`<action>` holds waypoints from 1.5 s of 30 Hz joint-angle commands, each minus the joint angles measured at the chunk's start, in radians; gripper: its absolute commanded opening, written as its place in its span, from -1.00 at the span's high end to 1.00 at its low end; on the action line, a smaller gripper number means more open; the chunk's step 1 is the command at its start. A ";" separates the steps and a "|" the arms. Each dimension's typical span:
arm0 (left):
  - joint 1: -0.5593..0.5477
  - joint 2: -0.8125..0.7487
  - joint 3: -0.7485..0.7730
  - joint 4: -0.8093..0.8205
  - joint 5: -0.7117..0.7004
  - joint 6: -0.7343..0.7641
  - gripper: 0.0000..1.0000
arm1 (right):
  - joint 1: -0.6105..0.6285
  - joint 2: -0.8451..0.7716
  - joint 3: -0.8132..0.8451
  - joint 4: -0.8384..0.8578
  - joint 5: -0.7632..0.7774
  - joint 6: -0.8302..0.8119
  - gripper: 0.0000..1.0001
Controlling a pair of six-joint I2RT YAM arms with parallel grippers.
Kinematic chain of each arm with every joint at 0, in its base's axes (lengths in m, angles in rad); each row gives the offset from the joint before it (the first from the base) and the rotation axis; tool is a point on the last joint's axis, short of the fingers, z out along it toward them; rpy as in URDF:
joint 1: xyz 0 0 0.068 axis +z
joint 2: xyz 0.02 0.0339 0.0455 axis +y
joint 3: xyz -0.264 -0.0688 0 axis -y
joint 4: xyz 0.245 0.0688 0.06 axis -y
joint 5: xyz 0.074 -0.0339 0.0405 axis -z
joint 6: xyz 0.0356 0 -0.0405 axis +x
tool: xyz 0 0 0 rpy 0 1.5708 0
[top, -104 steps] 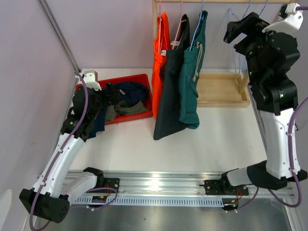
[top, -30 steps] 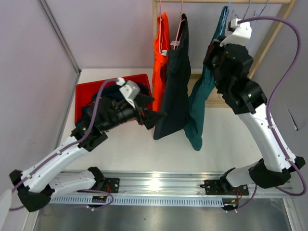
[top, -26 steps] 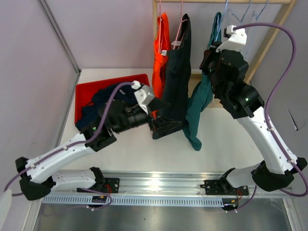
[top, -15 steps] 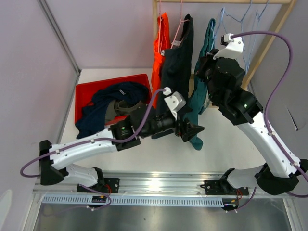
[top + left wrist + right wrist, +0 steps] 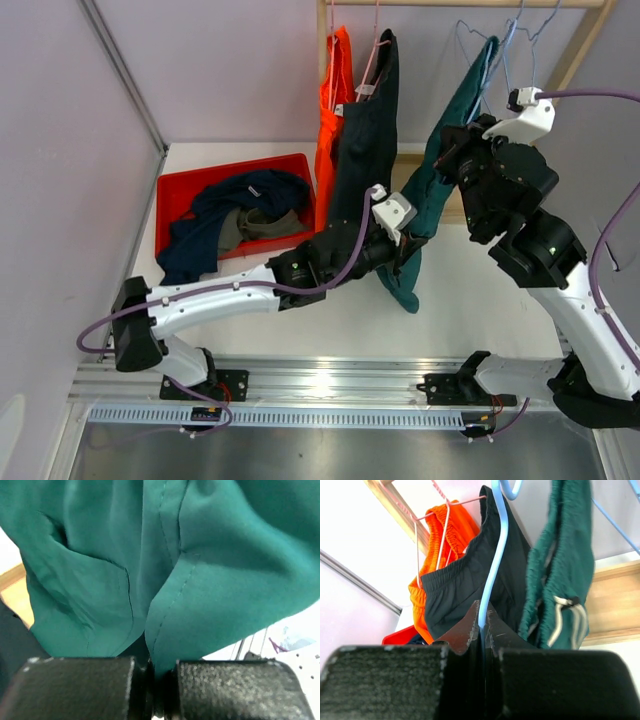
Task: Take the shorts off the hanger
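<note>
Soft teal shorts (image 5: 225, 555) pinched in left tool (image 5: 156, 672), thin blue wire hanger (image 5: 495, 555) nipped in right tool (image 5: 483, 622)

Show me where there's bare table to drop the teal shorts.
Bare table lies between the left arm and the front rail, and between the teal shorts' hem and the right arm. Crowded: the red bin is full, and the orange shorts and charcoal shorts hang over the back middle.

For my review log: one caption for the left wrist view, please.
Left end effector shut on a fold of the teal shorts.
</note>
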 commanded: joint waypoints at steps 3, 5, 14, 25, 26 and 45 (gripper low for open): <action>-0.132 -0.150 -0.144 0.072 -0.140 -0.018 0.99 | 0.001 0.002 0.071 0.066 0.039 -0.045 1.00; -0.234 -0.239 -0.282 0.089 -0.213 -0.053 0.99 | -0.019 0.022 0.112 0.066 0.030 -0.064 1.00; -0.506 -0.418 -0.566 0.069 -0.493 -0.202 1.00 | -0.086 0.114 0.301 0.007 -0.020 -0.099 1.00; 0.027 -0.172 0.037 -0.119 -0.312 0.051 1.00 | 0.082 -0.040 0.181 -0.199 -0.079 0.127 1.00; 0.129 -0.101 0.107 -0.168 -0.306 0.057 1.00 | 0.117 -0.056 0.184 -0.248 -0.097 0.163 1.00; 0.677 -0.066 0.882 -0.639 -0.386 0.213 1.00 | 0.196 -0.033 0.304 -0.480 -0.069 0.161 1.00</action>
